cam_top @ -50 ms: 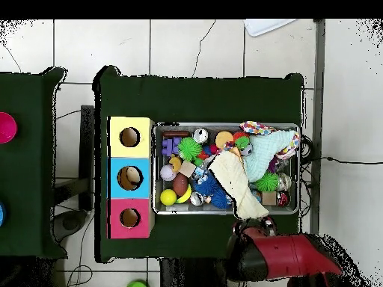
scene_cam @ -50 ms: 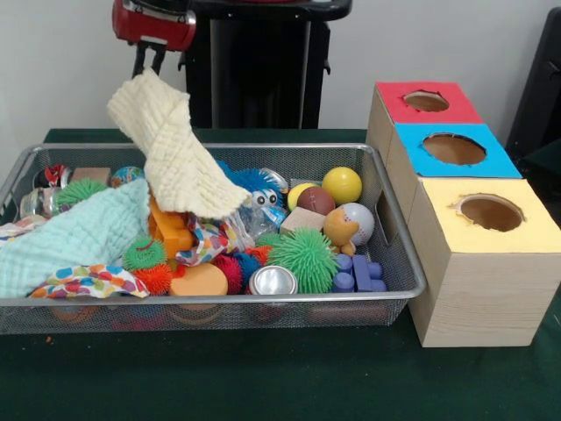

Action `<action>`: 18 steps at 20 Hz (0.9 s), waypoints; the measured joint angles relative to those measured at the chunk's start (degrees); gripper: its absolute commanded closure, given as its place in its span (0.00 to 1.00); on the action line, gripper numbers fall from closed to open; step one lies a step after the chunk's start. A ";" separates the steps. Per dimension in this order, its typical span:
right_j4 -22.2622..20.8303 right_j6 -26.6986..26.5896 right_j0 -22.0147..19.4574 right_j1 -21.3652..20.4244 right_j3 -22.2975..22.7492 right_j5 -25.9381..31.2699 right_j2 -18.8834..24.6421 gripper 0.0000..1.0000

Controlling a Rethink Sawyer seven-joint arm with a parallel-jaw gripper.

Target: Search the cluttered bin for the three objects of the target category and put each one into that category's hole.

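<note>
My gripper [scene_cam @ -50 ms: 149, 63] hangs over the bin's far left, shut on the top corner of a cream waffle cloth [scene_cam @ -50 ms: 175, 149]. The cloth is lifted and drapes down onto the toys. From overhead, the gripper [cam_top @ -50 ms: 258, 222] sits at the bin's near edge with the cream cloth [cam_top @ -50 ms: 236, 183] trailing across the pile. The wire bin [scene_cam @ -50 ms: 263, 303] holds a green spiky ball [scene_cam @ -50 ms: 302, 259], a yellow ball [scene_cam @ -50 ms: 342, 185], a brown football [scene_cam @ -50 ms: 316, 200], a metal can [scene_cam @ -50 ms: 273, 281] and blue bricks [scene_cam @ -50 ms: 359, 274]. Red hole [scene_cam @ -50 ms: 426, 101], blue hole [scene_cam @ -50 ms: 453, 149] and yellow hole [scene_cam @ -50 ms: 491, 212] stand in a row on the right.
A mint cloth [scene_cam @ -50 ms: 79, 237] covers the bin's left part, above a patterned cloth [scene_cam @ -50 ms: 83, 282]. An orange block [scene_cam @ -50 ms: 171, 230] and an orange disc [scene_cam @ -50 ms: 199, 281] lie near the middle. Overhead, something pale shows inside the blue box's hole [cam_top @ -50 ms: 129, 178].
</note>
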 measured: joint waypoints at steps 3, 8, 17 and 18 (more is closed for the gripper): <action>0.87 0.00 -0.08 -0.90 0.41 0.00 -0.55 1.00; 3.75 0.00 -0.21 -4.32 2.17 0.04 -0.80 1.00; 5.08 0.00 1.81 -5.73 2.78 0.11 -1.31 1.00; 5.20 0.00 2.16 -5.73 2.79 0.18 -1.32 1.00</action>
